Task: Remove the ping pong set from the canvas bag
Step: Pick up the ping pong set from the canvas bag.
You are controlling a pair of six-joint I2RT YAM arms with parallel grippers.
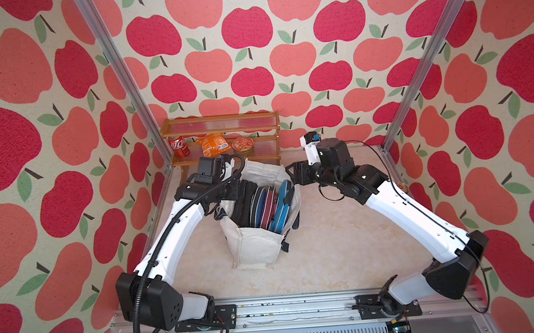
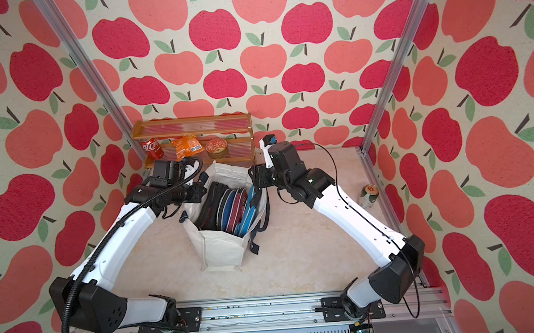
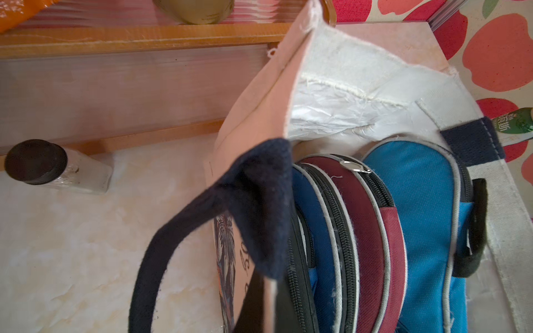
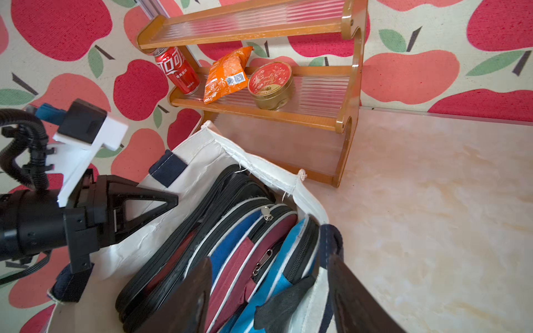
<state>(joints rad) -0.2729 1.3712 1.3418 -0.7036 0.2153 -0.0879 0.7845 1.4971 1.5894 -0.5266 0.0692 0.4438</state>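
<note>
step: reach-in stage, nothing out yet. canvas bag [image 1: 252,248] stands upright mid counter [image 1: 345,251], mouth up, just in front of the wooden shelf [image 1: 221,125]. ping pong set [image 1: 268,205] is all inside it: a pack of flat paddle-shaped zip cases standing on edge, tops about level with the rim.

left fingers [image 4: 173,201] are closed at the bag's left wall. they look to be pinching the rim near the navy handle [image 3: 259,201] to keep the mouth wide, but the contact is partly hidden. right fingers [image 4: 190,299] are spread wide and gripping nothing. they straddle the right rim, one over the cases, one outside the wall.

next move, my read: the right fingers need to shift inward so both sit inside the bag. then close on one case's top edge, or on the black loop [image 4: 285,299] on the light blue case, and pull straight up while the left side steadies the bag. the cases are packed tight, so a neighbour may drag along or the bag may lift.

materials: bag is stiff off-white canvas with a frayed hem, crinkly white lining and soft woven navy straps. cases are nylon weave in black, blue, maroon and light blue, with grey piping, toothed zips and a metal pull [image 3: 354,167]. they have rounded outlines and a thin profile. counter is smooth, pale, marble-look.
</note>
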